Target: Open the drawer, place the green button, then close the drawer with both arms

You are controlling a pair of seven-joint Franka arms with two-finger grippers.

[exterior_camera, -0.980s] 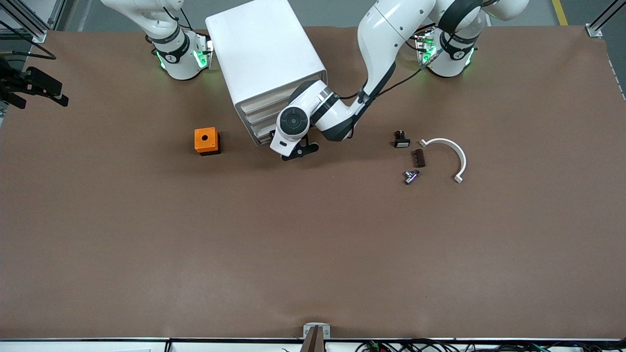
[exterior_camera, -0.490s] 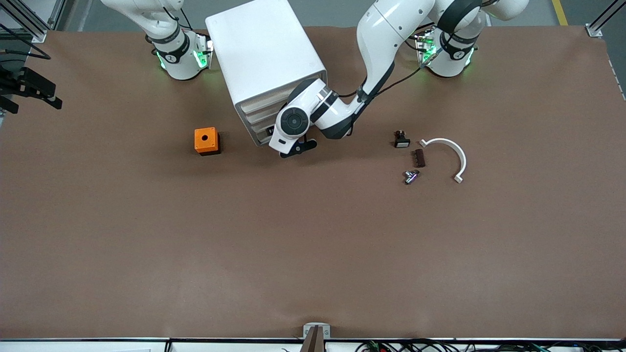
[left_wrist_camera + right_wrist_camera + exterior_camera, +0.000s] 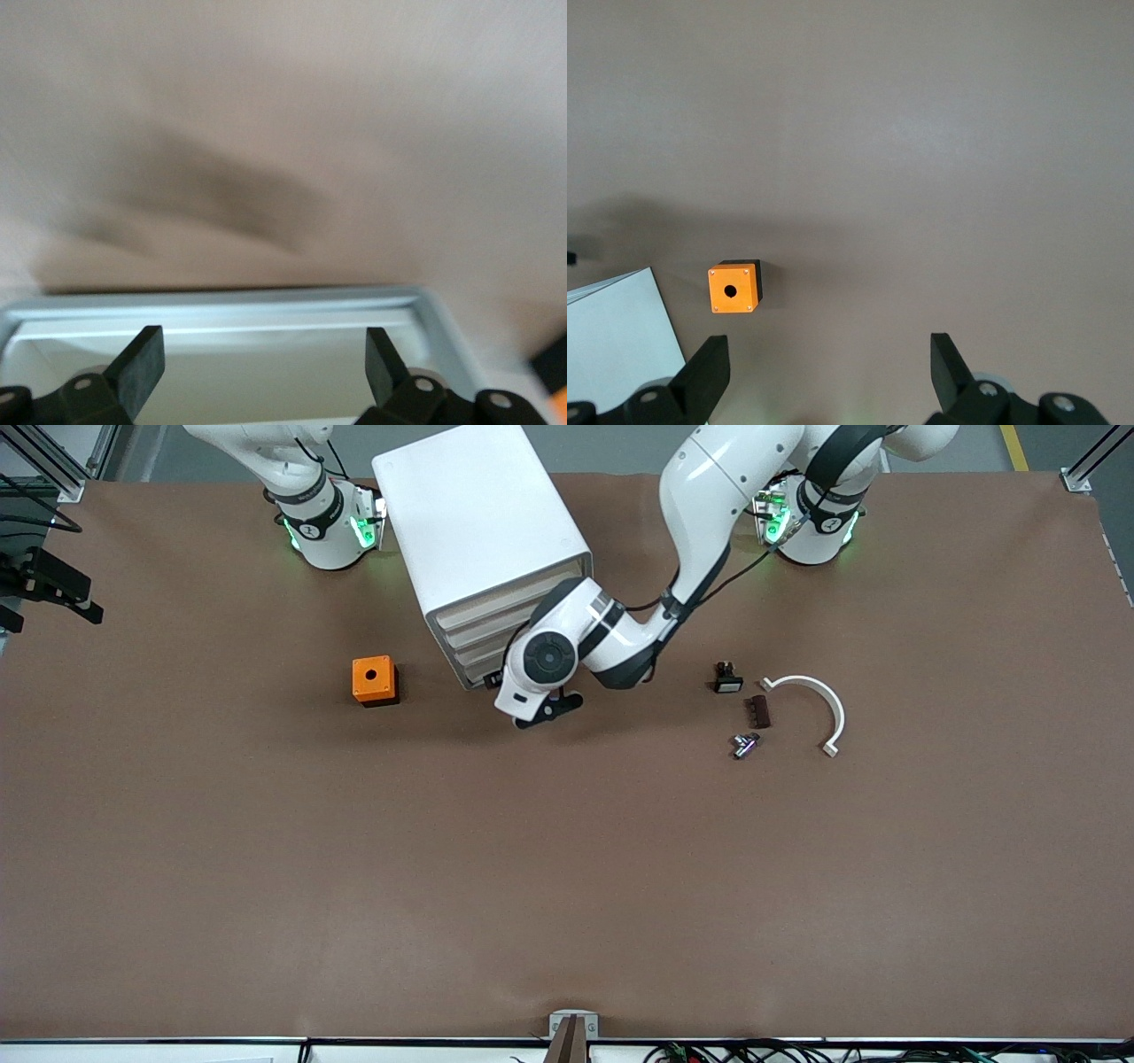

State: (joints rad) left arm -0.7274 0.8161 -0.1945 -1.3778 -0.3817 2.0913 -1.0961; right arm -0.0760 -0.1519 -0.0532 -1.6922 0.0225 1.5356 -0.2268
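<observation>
**Left gripper at the cabinet front, fingers apart**

A boxy white cabinet (image 3: 483, 540) with smooth matte walls stands on the brown, cloth-like table (image 3: 567, 868), between the two arm bases. Its four shallow drawers show as pale stacked fronts; the drawer (image 3: 483, 660), third from the top, is partly hidden by the left arm's wrist. The left gripper (image 3: 545, 713) hangs low just in front of the cabinet, fingers spread and empty; its wrist view shows a pale rounded rim (image 3: 221, 301) between the black fingers (image 3: 142, 367).

The button (image 3: 744, 744), a tiny piece with a shiny body, lies toward the left arm's end of the table, near a curved white plastic band (image 3: 819, 700), a small dark ribbed block (image 3: 759, 710) and a black switch (image 3: 727, 678).

The right gripper (image 3: 824, 376) waits high, jaws wide, over an orange cube (image 3: 733, 287) with a round hole.
</observation>
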